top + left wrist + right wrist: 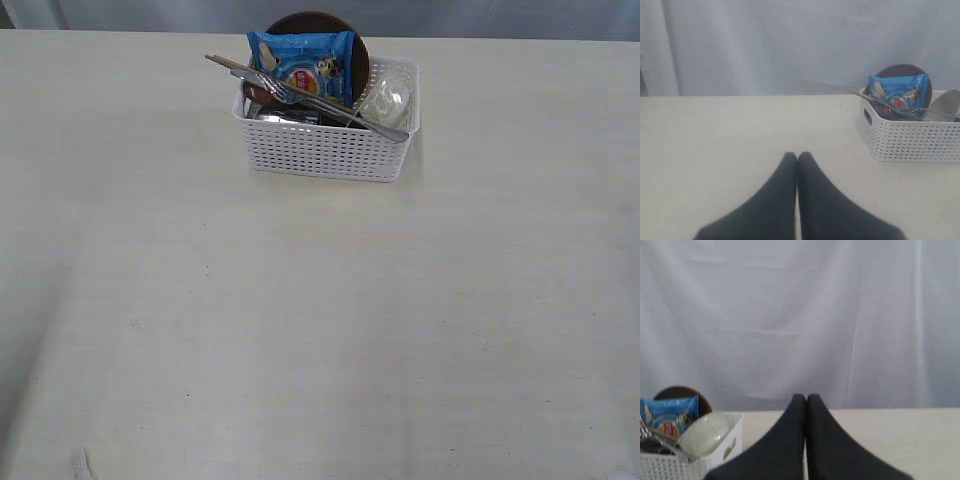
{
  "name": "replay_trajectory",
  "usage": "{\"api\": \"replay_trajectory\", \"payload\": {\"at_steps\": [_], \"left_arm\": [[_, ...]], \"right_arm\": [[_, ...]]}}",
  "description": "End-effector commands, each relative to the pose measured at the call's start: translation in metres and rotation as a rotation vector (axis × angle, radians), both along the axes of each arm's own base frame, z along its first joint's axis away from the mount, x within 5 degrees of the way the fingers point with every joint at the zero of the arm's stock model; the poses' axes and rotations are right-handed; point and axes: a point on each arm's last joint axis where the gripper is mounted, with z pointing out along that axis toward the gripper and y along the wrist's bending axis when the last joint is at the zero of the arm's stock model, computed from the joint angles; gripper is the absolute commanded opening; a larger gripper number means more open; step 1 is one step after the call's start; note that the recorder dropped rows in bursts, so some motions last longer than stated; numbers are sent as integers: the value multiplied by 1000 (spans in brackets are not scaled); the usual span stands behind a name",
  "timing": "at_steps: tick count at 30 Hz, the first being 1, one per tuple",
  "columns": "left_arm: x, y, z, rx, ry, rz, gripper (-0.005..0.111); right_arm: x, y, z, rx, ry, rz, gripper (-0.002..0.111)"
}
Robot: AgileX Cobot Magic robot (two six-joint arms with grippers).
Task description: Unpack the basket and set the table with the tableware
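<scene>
Basket (325,155), twelve o'clock on the desk (300,330), sits full — nothing laid yet. Left claw (797,156) and right claw (806,397) are clenched, empty.

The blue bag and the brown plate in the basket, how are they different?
The blue bag is squarish and printed with pictures; the brown plate is round and plain. The blue bag stands in front, hiding much of the brown plate behind it. Both stand on edge in the white basket.
</scene>
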Motion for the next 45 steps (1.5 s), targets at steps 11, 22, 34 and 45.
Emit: {"api": "replay_trajectory", "payload": {"at_steps": [11, 22, 34, 45], "left_arm": [[0, 0, 0, -6, -6, -1, 0], [0, 0, 0, -6, -6, -1, 0], [0, 0, 0, -6, -6, -1, 0], [0, 0, 0, -6, -6, -1, 0]], "right_arm": [[-4, -2, 17, 147, -151, 13, 0], [52, 7, 122, 42, 304, 50, 0], [209, 97, 43, 74, 1429, 632, 0], [237, 120, 25, 345, 1472, 744, 0]]}}
